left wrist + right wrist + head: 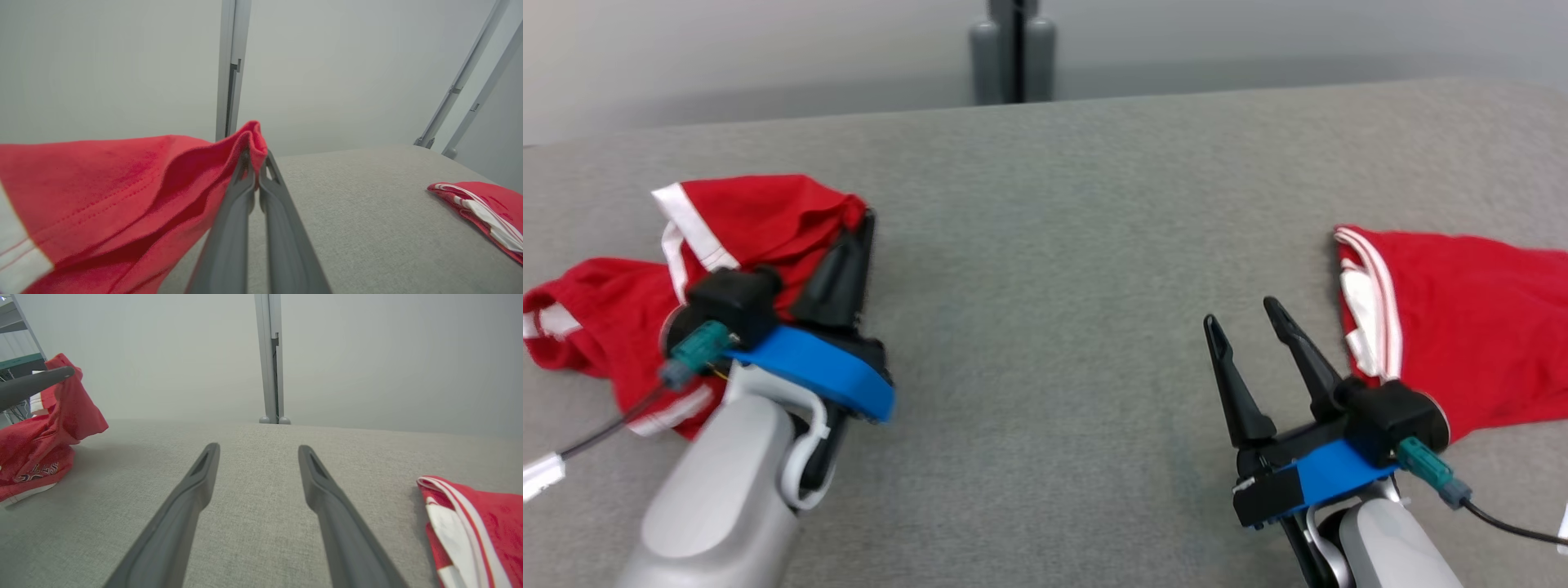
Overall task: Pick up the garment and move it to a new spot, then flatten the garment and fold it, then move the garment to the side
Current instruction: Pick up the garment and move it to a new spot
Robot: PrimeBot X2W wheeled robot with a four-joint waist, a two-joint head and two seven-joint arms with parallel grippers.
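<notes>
From the head view, my left gripper (pixel 864 224) is pinched tight on an edge of the red shirt (pixel 760 212). The shirt sits crumpled at the left of the grey table (pixel 1054 245), its gripped edge raised above the heap. My right gripper (pixel 1241 314) hovers with its fingers spread and nothing between them, just beside the other red shirt (pixel 1462 318), which lies flatter at the right.

In the left wrist view, the two fingers meet on a doubled fold of soft knit with rows of stitching and a white band low at the left. I judge it light and limp. It will sag and drag rather than keep any shape, so one pinch will only string it out. A second hold along the same hem or at a shoulder would serve better for spreading.

In the right wrist view, the open fingers point over bare, woven-looking table cover toward a pale post (pixel 269 355). At the far left the held shirt drapes in loose folds and shows white lettering. The cover looks slightly rough, so the cloth may cling when pulled.
</notes>
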